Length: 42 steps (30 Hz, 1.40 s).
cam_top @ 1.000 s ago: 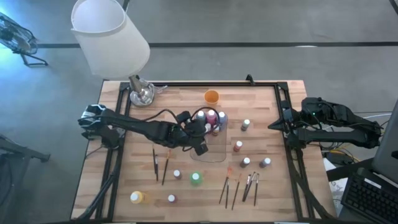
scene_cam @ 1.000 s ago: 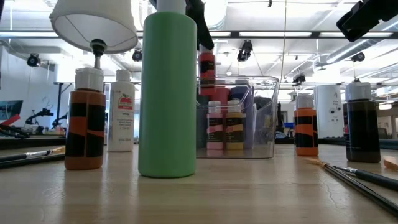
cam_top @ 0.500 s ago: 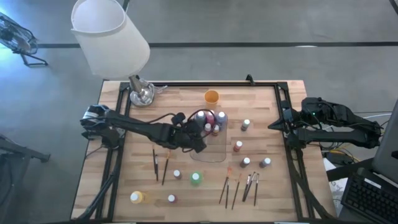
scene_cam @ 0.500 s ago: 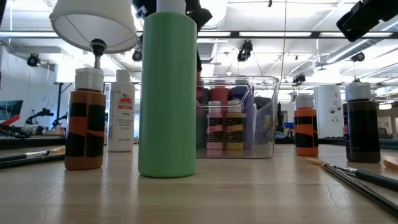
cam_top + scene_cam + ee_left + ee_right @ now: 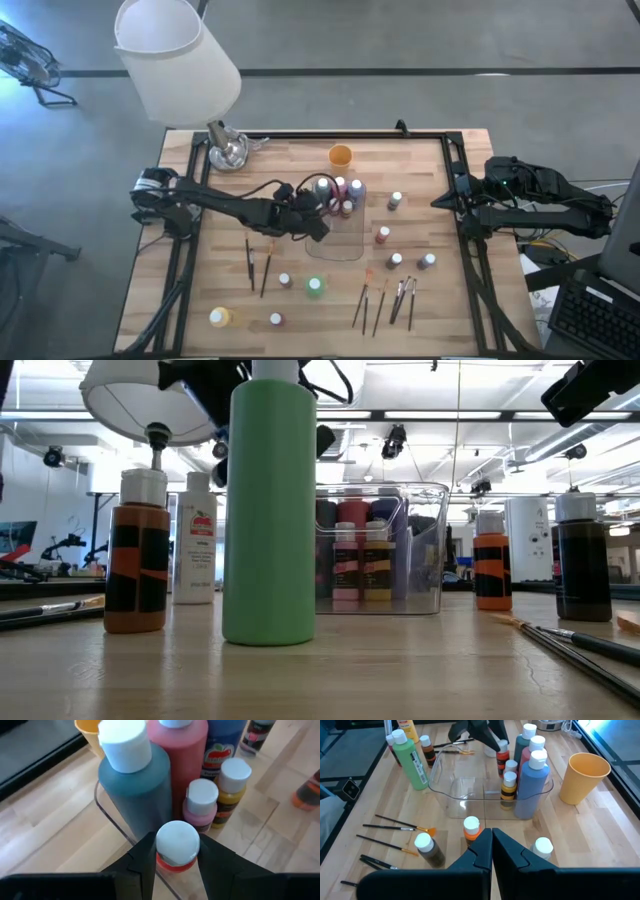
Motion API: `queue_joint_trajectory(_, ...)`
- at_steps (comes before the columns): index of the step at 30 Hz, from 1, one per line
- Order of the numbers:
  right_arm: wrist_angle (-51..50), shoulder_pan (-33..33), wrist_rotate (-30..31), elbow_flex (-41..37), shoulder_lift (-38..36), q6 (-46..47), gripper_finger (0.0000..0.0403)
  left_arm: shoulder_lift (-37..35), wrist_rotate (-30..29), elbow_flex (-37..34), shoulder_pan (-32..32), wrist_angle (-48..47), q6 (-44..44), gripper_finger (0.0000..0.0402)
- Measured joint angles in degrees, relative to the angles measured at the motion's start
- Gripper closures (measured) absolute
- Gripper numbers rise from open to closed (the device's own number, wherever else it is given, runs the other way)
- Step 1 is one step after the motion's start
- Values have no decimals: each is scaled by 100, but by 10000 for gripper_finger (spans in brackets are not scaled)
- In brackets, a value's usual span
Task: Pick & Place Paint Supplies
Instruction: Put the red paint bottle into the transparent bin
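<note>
My left gripper [image 5: 333,213] reaches over the clear tray [image 5: 340,255] and is shut on a small red bottle with a white cap [image 5: 177,846]. That bottle is down among the bottles at the tray's far end: a tall teal one [image 5: 137,785], a tall red one [image 5: 182,755], a blue one [image 5: 220,745], and small pink [image 5: 200,805] and yellow [image 5: 229,795] ones. Loose bottles such as the green one [image 5: 315,288] and brushes [image 5: 385,300] lie on the table. My right gripper [image 5: 491,840] is shut and waits at the table's right edge. My left gripper pinches the small red bottle by its white cap [image 5: 177,839], one finger [image 5: 145,857] on each side. The fingers slant down from the table's left. The bottle is upright inside the tray, next to the teal and pink bottles [image 5: 503,755]; its base is hidden.
An orange cup [image 5: 340,155] stands beyond the tray, and a lamp [image 5: 180,60] with its metal base [image 5: 228,150] stands at the far left corner. Loose bottles [image 5: 396,200] stand to the right of the tray and others [image 5: 220,317] stand near the table's near edge. Three brushes [image 5: 250,262] lie to the left of the tray.
My left gripper has lowered the small red bottle from above the tray's rim down among the bottles inside, while its wrist shifted toward the table's far left. The right arm has kept still.
</note>
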Motion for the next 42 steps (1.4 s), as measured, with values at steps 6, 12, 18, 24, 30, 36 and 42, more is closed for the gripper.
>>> queue_joint_trajectory(6, -1, 0, 0, 0, 2, -1, 394, 0, 78, -309, 96, 457, -28, 276)
queue_joint_trajectory(12, -2, 0, 0, 0, 2, 0, 394, 0, 185, -487, 163, 908, 176, 276)
queue_joint_trajectory(18, 0, 0, 0, 0, 2, -2, 394, 75, 374, -552, 179, 1363, 475, 276)
queue_joint_trajectory(24, 0, 0, 0, 0, 1, -1, 394, 251, 426, -544, 250, 1564, 595, 276)
queue_joint_trajectory(30, -2, 0, 0, 0, 2, 0, 394, 298, 430, -523, 316, 1576, 606, 276)
queue_joint_trajectory(36, -1, 0, 0, 0, 0, -2, 394, 306, 443, -486, 327, 1550, 758, 276)
queue_joint_trajectory(42, -2, 0, 0, 0, 1, -2, 394, 315, 461, -502, 336, 1670, 1072, 264)
